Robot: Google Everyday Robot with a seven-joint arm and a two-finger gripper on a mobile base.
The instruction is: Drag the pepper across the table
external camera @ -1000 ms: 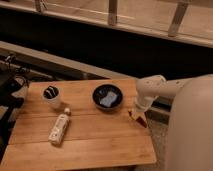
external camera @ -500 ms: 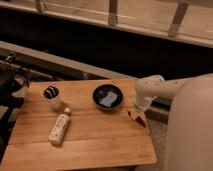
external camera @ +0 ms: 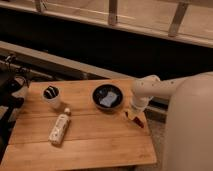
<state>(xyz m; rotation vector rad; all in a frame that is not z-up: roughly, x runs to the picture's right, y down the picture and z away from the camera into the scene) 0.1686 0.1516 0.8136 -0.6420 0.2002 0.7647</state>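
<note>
No pepper can be seen lying on the light-brown plank table (external camera: 90, 145). My gripper (external camera: 131, 114) hangs from the white arm (external camera: 150, 89) at the right side of the table. It points down, some way above the tabletop. The gripper's lower end is dark red.
A dark bowl (external camera: 107, 96) with a pale object inside stands just left of the gripper. A white cup (external camera: 51, 96) with dark contents stands at the back left. A white capped bottle (external camera: 59, 128) lies at the front left. The robot's white body (external camera: 187, 130) fills the right.
The gripper and the arm's end have shifted slightly to the left along the table's right side. The bowl, cup and bottle have not moved.
</note>
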